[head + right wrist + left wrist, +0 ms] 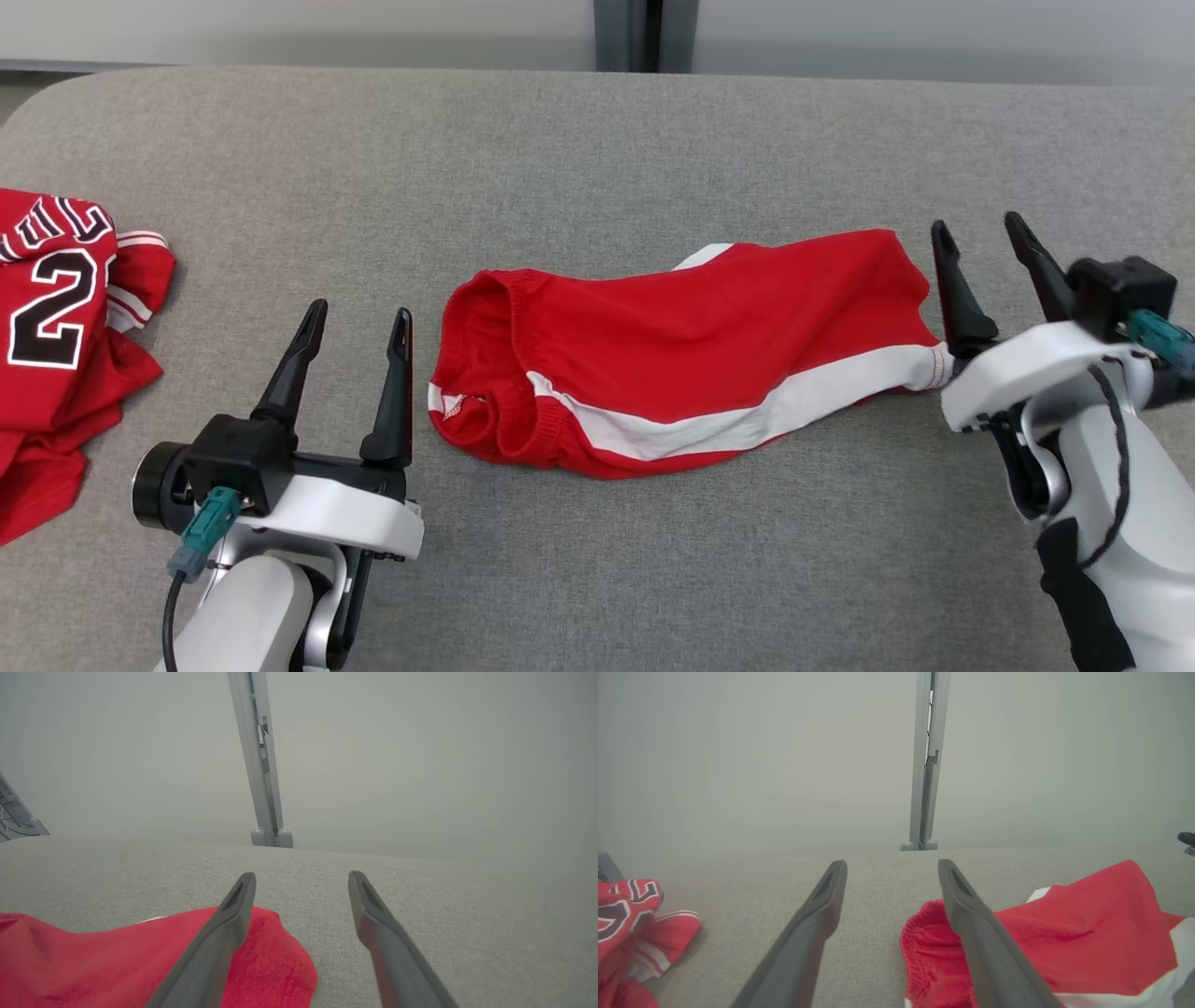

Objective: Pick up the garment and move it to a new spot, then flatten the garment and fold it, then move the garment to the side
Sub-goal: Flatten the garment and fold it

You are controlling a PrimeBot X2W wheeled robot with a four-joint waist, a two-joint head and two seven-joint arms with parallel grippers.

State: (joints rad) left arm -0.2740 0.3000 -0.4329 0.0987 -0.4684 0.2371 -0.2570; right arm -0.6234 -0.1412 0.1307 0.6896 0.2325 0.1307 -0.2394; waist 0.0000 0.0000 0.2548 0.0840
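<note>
The red garment (691,355), soft knit with a white side stripe and a gathered elastic band, lay rumpled lengthwise in the middle of the grey fabric-covered table (597,149). I saw the right gripper (976,222) just beside its right end, fingers apart and holding nothing. The left gripper (361,310) sat near the banded end, also spread and empty. A crumpled red jersey (56,317) at the far left showed a dark, white-outlined "2".

Red garment (691,345) w/ white stripe lies stretched sideways, rumpled, mid table (597,140).
</note>
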